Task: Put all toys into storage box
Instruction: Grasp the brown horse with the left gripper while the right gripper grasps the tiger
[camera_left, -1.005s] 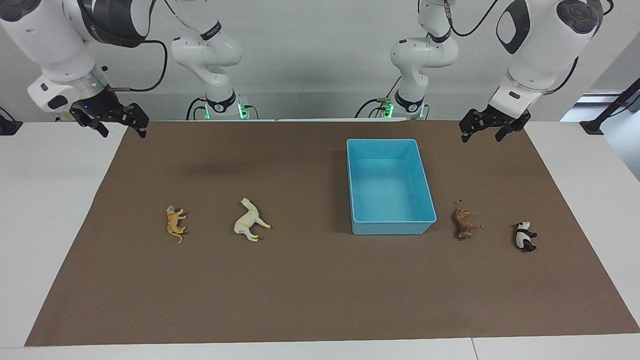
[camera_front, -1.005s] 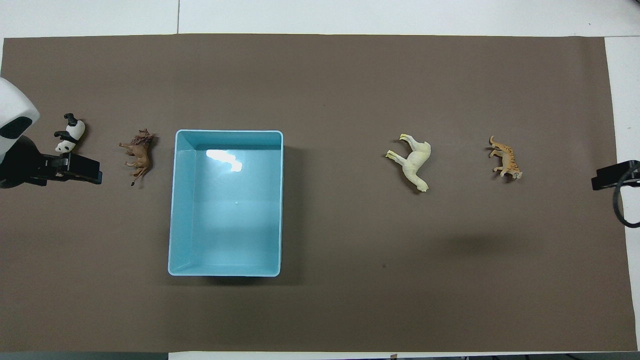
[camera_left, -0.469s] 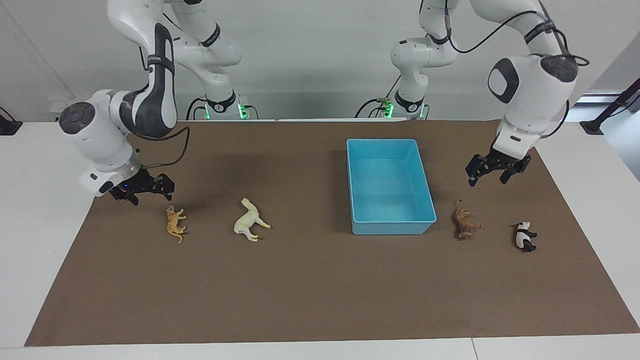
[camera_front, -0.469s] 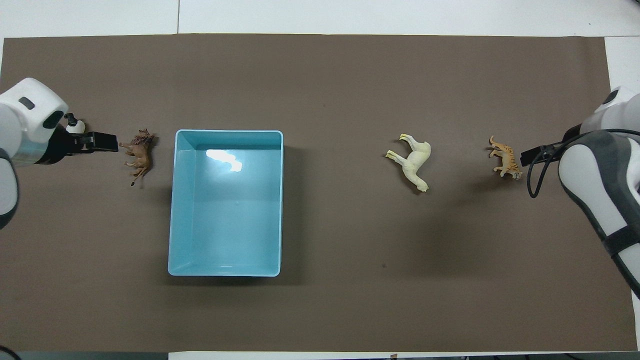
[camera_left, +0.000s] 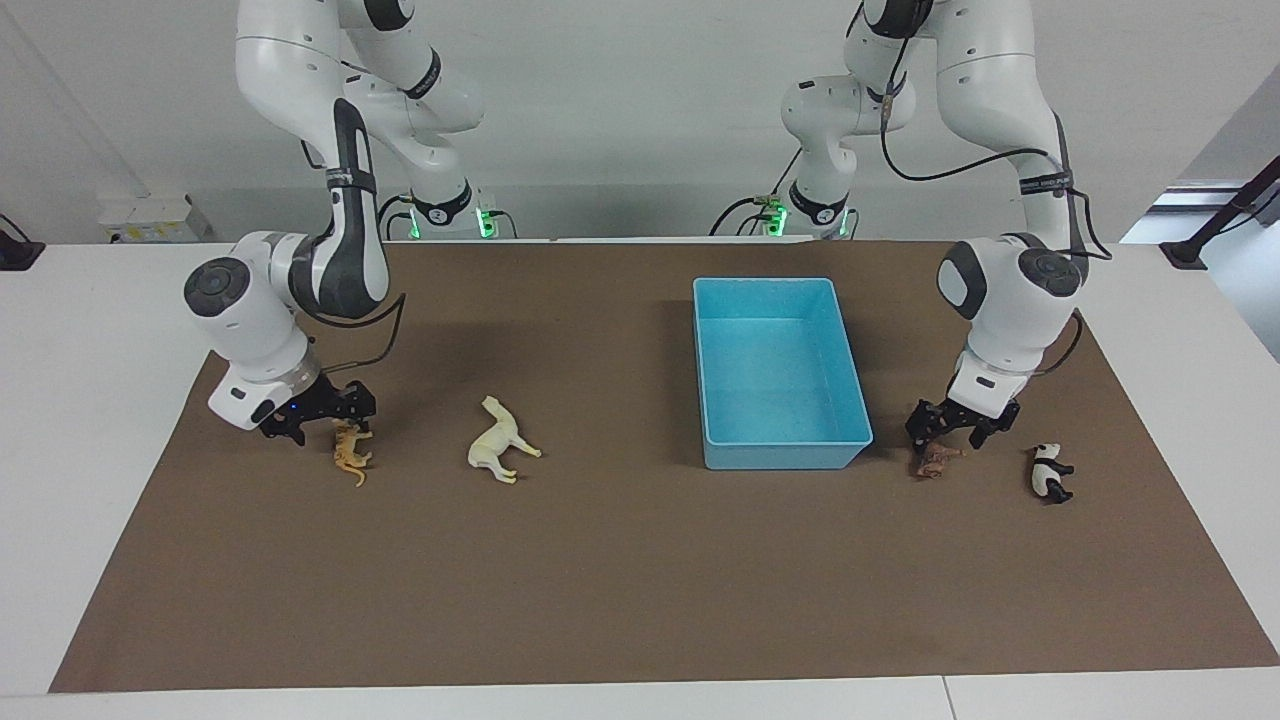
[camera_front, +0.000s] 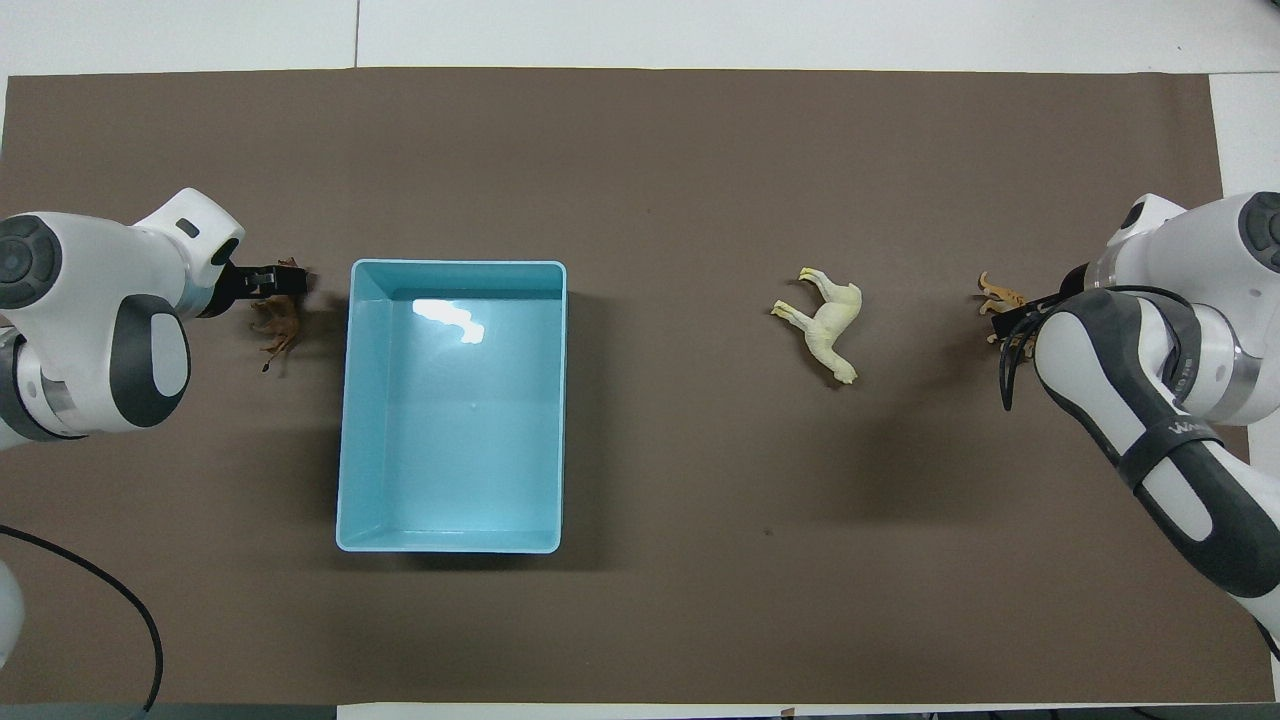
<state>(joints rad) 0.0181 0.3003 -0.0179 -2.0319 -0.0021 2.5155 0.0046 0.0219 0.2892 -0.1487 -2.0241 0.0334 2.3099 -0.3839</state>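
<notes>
Fingers, both sets, are still a little above the bench, one toy each. My left gripper (camera_left: 948, 428) sits over the lion (camera_left: 935, 461), fingers spread to either side of its body, tips still some way above the mat; I can't confirm contact or closure yet. My right gripper (camera_left: 322, 413) is at the tiger (camera_left: 350, 455), at the end of it nearer the robots; fingers look apart, nothing clamped as far as I can tell.

Layout, ref. facing view:
- Storage box (camera_left: 860, 400): on the brown mat (camera_left: 620, 580), toward left arm's end of bench, empty, open top, low walls. Should allow a drop-in w/o precise aim.
- Lion: lying on its side just beside the box. Shortest carry, hence my left arm's first pick, I judge.
- Panda (camera_left: 1049, 472): on the mat, further toward left arm's end than the lion, clear of my fingers.
- Horse (camera_left: 500, 442): on its side, between tiger and box, untouched.
- Tiger: on its side, closest to right arm's end.

Status: 0 of 4 toys in box. Step in hand: pre-grasp on the two toys, arms working in parallel, each on its own half, so no crossing.

Caution: toys lie flat and low; fingers must close near the mat and across the narrow body, else the figurine may squirt out.
</notes>
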